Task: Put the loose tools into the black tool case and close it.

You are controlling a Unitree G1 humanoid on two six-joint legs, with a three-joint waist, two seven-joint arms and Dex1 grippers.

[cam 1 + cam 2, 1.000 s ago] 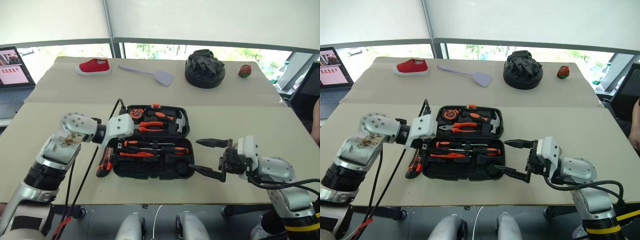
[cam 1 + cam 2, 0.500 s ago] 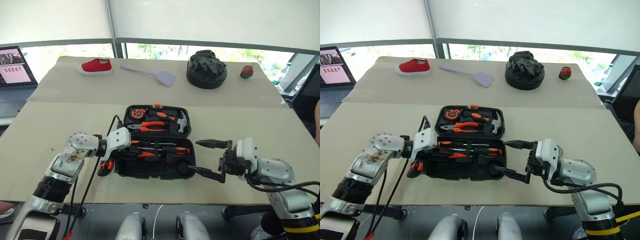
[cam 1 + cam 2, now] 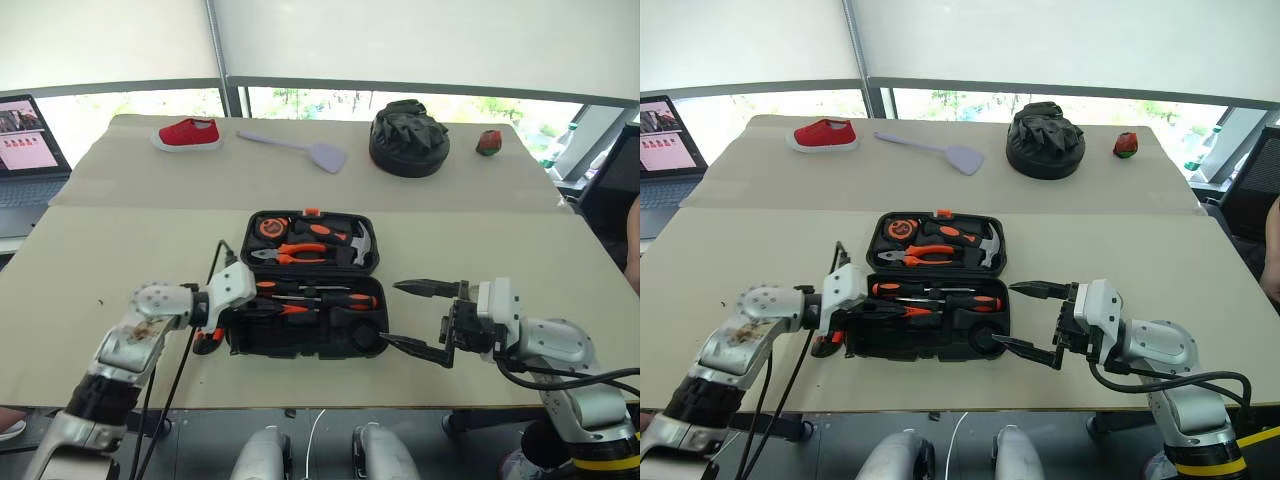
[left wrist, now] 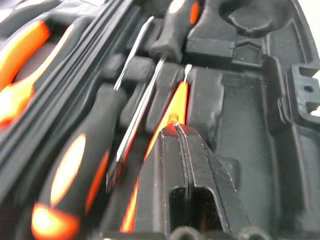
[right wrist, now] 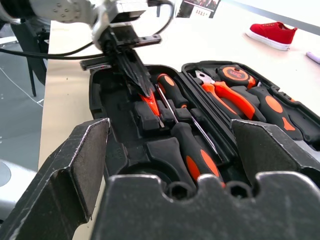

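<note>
The black tool case (image 3: 300, 350) lies open at the middle of the table. My left gripper (image 4: 175, 127) is shut, reaching into the case's near half from the left. Its tips rest on the slim orange screwdriver (image 4: 176, 102), which lies in a recess; a pinch is not visible. Two black-and-orange screwdrivers (image 3: 345, 298) (image 5: 172, 90) lie beside it. The utility knife (image 3: 824, 344) sits on the table by the case's left edge, partly hidden by that hand. My right gripper (image 3: 392, 313) stands wide open and holds nothing, just off the case's near right corner.
Orange-handled pliers (image 3: 300, 252), a hammer (image 3: 350, 240) and a tape measure (image 3: 272, 227) fill the case's far half. Across the back of the table lie a red shoe (image 3: 187, 133), a grey spatula (image 3: 300, 148), a black-green bundle (image 3: 409, 137) and a small red object (image 3: 489, 141). A laptop (image 3: 25, 140) stands far left.
My left gripper has sunk from above the case's left edge into its near half and closed fully. The right gripper has stayed where it was, open.
</note>
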